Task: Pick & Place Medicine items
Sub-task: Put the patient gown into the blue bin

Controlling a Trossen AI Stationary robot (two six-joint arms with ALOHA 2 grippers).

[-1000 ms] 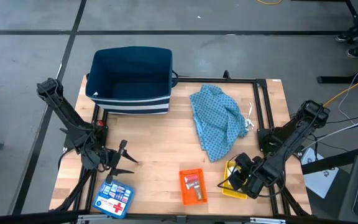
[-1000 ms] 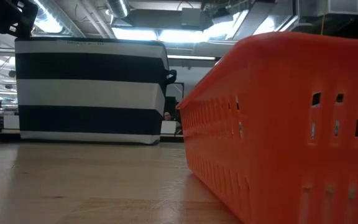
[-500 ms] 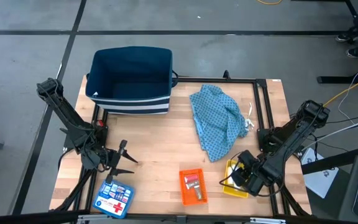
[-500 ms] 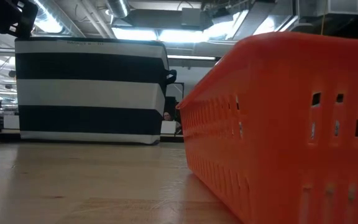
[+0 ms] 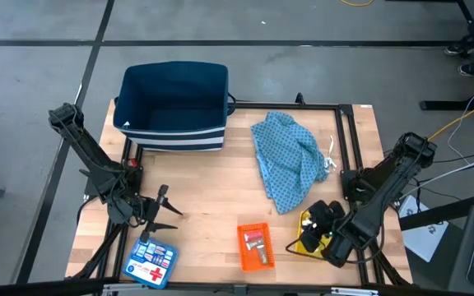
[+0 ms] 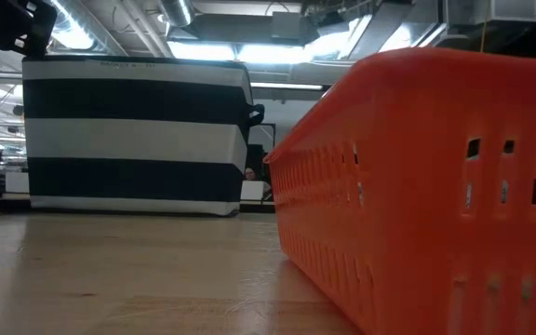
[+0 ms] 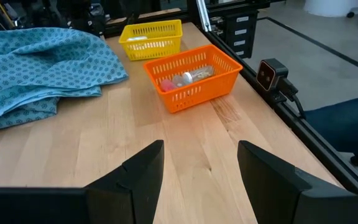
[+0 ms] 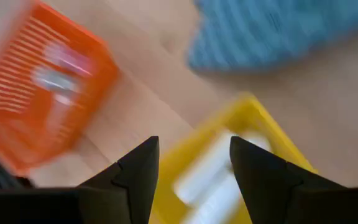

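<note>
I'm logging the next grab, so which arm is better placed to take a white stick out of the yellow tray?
Probably the right: its pincer hangs open over the yellow tray holding white sticks. The left pincer waits across the table, near the blue box.

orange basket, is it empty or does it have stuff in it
Not empty. The orange basket holds a small pale stick and a pinkish item, seen in the left wrist view.

Both my arms are dark, near-black, jointed links. Left arm (image 5: 97, 164): slim, angular, a small red spot at mid-left of the high view. Right arm (image 5: 381, 189): bulkier wrist block. My fingers (image 7: 135, 180) are matte black, wedge-shaped, smooth-faced.
</note>
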